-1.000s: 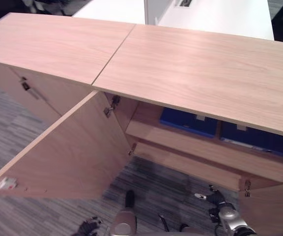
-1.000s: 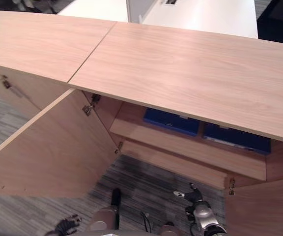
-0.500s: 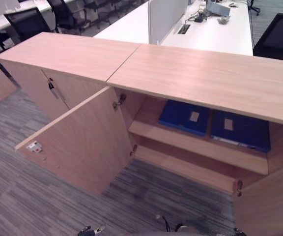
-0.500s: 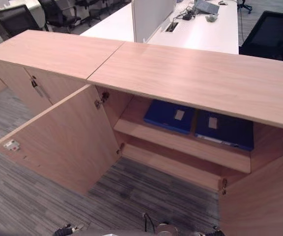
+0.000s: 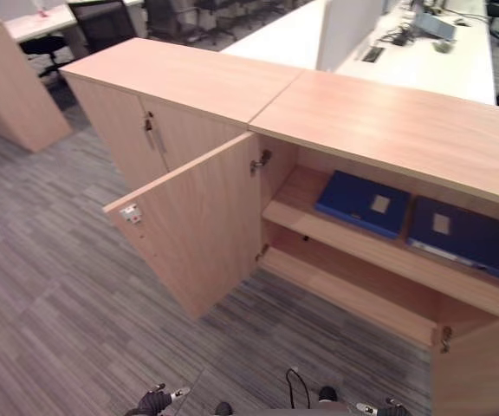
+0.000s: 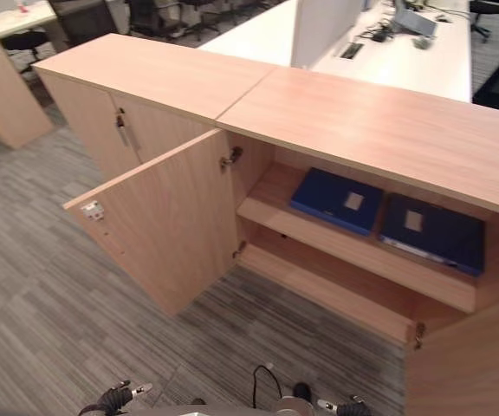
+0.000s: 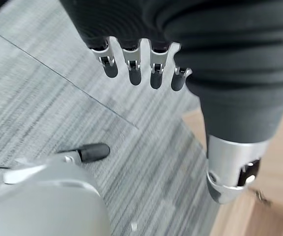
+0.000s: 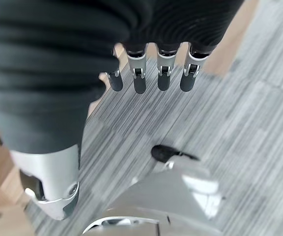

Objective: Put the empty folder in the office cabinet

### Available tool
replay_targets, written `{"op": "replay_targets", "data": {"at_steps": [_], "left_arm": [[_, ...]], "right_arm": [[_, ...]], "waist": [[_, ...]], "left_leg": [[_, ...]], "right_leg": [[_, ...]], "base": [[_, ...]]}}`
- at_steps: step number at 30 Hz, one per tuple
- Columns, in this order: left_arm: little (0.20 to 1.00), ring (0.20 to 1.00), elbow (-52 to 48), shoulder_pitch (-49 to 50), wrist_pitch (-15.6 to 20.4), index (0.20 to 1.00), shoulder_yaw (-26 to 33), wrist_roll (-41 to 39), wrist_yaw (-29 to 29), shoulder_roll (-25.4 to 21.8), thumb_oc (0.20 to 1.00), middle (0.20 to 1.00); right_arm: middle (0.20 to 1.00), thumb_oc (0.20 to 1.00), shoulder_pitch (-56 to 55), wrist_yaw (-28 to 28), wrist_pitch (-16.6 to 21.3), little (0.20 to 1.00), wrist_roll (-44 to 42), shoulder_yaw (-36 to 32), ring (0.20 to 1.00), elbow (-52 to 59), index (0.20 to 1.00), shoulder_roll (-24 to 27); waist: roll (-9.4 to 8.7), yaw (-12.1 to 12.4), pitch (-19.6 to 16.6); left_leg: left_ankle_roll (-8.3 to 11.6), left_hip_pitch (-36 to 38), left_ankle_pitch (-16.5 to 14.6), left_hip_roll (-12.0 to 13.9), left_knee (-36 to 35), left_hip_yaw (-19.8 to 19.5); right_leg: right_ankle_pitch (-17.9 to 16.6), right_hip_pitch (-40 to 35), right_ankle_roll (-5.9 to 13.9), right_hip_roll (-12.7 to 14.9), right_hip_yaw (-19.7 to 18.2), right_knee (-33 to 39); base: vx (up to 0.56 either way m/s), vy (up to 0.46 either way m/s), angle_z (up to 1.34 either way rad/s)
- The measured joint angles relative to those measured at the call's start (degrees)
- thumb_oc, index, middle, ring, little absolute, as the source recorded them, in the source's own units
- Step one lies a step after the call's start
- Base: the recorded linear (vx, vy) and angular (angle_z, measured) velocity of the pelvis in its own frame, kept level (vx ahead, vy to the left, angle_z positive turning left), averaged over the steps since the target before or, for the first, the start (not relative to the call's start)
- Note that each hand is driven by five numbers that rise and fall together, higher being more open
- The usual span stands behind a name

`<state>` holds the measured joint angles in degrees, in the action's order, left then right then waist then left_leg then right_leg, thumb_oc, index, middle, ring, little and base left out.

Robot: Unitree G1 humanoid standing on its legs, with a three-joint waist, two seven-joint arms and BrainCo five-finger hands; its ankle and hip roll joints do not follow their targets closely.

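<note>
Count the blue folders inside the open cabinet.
2. Both lie flat, side by side, on the upper shelf: left folder, right folder. The closed neighbouring cabinet may hide more.

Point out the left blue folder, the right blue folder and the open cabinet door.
Left folder (image 5: 361,203): left eye view, cover.
Right folder (image 5: 459,234): left eye view, cover.
Door (image 5: 202,221): left eye view, inner face.

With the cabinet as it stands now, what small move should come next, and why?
Probably swing the open left door shut. Two blue folders already lie flat side by side on the upper shelf of the cabinet, so the placing looks done. Both hands, left hand and right hand, hang open and hold nothing over the carpet, so either seems free for the door.
</note>
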<state>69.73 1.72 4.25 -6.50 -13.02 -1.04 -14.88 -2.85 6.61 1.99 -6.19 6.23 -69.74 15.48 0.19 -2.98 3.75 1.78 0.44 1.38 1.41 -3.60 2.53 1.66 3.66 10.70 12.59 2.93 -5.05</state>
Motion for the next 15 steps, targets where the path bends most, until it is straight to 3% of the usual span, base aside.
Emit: {"op": "replay_targets", "data": {"at_steps": [3, 6, 10, 15], "left_arm": [[1.0, 1.0, 0.1, 0.9, -0.1, 1.0, 0.1, 0.0, 0.1, -0.4, 1.0, 1.0], [1.0, 1.0, 0.0, 0.7, 0.0, 1.0, 0.1, 0.1, 0.1, -0.3, 1.0, 1.0], [1.0, 1.0, -0.2, -0.3, 0.0, 1.0, -0.2, 0.5, -0.5, 0.7, 1.0, 1.0], [1.0, 1.0, -0.6, -0.4, 0.5, 1.0, -0.2, 0.5, -0.6, 1.7, 1.0, 1.0]], "right_arm": [[1.0, 1.0, 1.6, -0.1, 0.1, 1.0, -1.7, 0.0, 1.0, 0.1, 1.0, -0.1], [1.0, 1.0, 2.8, -0.3, 0.4, 1.0, -1.7, 0.5, 1.0, 0.0, 1.0, -0.2], [1.0, 1.0, 1.7, -0.4, 0.3, 1.0, -1.6, 2.2, 1.0, -0.6, 1.0, -0.1], [1.0, 1.0, 2.6, -0.3, 0.4, 1.0, -1.6, 2.1, 1.0, -0.5, 1.0, 0.5]], "waist": [[0.1, 1.5, 0.8], [-0.35, 2.4, 1.2], [-0.42, 3.2, 1.4], [1.08, 4.9, 2.2]], "left_leg": [[0.84, 0.5, 1.0, 0.4, -0.4, -1.6], [1.19, 0.2, 1.2, 0.5, -0.4, -4.9], [2.4, -0.6, 2.0, 0.7, -0.6, -11.1], [4.65, -4.0, 3.5, 2.0, 1.3, -16.9]], "right_leg": [[-1.3, -3.2, -0.64, -0.5, 2.2, 3.2], [-0.3, -4.9, -0.7, -0.8, 3.3, 3.8], [0.5, -9.4, -1.82, -2.2, 6.7, 7.0], [2.2, -11.0, -3.13, -5.5, 11.8, 7.8]], "base": [[0.06, -0.014, 0.34], [0.1, -0.064, 0.61], [0.06, -0.099, 0.78], [0.02, -0.131, 0.78]]}}
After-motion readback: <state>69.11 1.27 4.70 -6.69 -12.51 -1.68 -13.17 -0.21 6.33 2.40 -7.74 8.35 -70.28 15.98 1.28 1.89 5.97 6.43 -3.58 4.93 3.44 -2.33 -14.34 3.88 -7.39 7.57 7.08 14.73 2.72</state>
